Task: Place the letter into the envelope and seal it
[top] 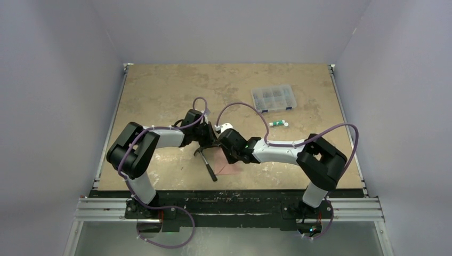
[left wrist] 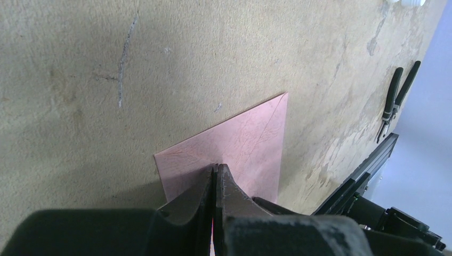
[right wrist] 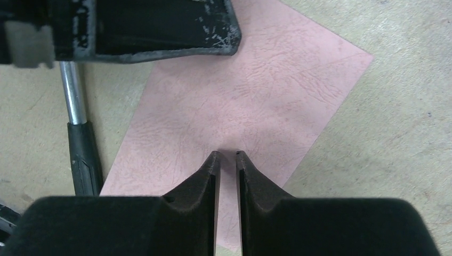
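Two claws meet over pink paper. My left claw (left wrist: 215, 169) is pressed together, with its tips down on the envelope (left wrist: 242, 141). The envelope's diagonal flap edge runs away ahead of the claw. I cannot tell whether any paper is caught between the fingers. A hammer (right wrist: 84, 154) lies just left of my right claw (right wrist: 228, 156), beside the paper's edge. The right claw's fingers stand slightly spread with nothing between them, over pink paper (right wrist: 256, 101); I cannot tell whether that is the letter or the envelope. A clear parts box (top: 273, 98) sits well beyond that claw, to its right.
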Motion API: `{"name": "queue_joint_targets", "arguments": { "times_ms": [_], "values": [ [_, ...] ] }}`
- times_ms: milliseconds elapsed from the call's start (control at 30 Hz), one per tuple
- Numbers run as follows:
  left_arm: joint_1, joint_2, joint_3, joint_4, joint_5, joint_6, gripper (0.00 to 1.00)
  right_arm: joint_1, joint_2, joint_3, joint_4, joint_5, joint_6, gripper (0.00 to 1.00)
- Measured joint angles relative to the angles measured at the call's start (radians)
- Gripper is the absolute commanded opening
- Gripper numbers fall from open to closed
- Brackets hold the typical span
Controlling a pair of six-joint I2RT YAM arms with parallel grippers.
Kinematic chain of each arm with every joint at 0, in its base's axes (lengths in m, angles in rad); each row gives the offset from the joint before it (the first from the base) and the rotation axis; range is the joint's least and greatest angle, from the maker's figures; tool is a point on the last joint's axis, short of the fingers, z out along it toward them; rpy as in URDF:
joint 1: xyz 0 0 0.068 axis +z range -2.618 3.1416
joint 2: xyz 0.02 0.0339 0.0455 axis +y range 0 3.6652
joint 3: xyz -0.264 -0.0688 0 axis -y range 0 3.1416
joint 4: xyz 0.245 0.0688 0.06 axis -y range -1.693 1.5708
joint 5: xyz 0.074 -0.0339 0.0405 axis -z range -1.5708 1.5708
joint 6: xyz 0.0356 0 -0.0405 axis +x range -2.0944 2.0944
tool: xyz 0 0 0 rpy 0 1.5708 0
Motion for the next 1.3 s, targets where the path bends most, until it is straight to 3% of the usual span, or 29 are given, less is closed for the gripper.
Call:
{"name": "queue_joint_targets", "arguments": {
  "times_ms": [400,667,900,1100,1300],
  "values": [
    [0.000,0.004,0.006,-0.003,0.003,-0.005,0.00,0.080,0.080,0.126,-0.171,0.187,0.045,0.36],
    [0.000,0.022,0.035,-0.028,0.018,0.000,0.00,0.090,0.048,0.089,-0.148,0.185,0.060,0.34],
    [0.000,0.023,0.090,-0.114,0.008,0.055,0.01,0.086,0.022,0.108,-0.246,0.152,0.123,0.29],
    [0.000,0.006,0.211,-0.209,0.013,0.121,0.34,0.034,-0.024,0.193,-0.307,0.277,0.278,0.35],
    [0.000,-0.130,0.262,-0.241,0.000,0.161,0.45,-0.038,-0.189,0.163,-0.312,0.344,0.399,0.48]
  ]
}}
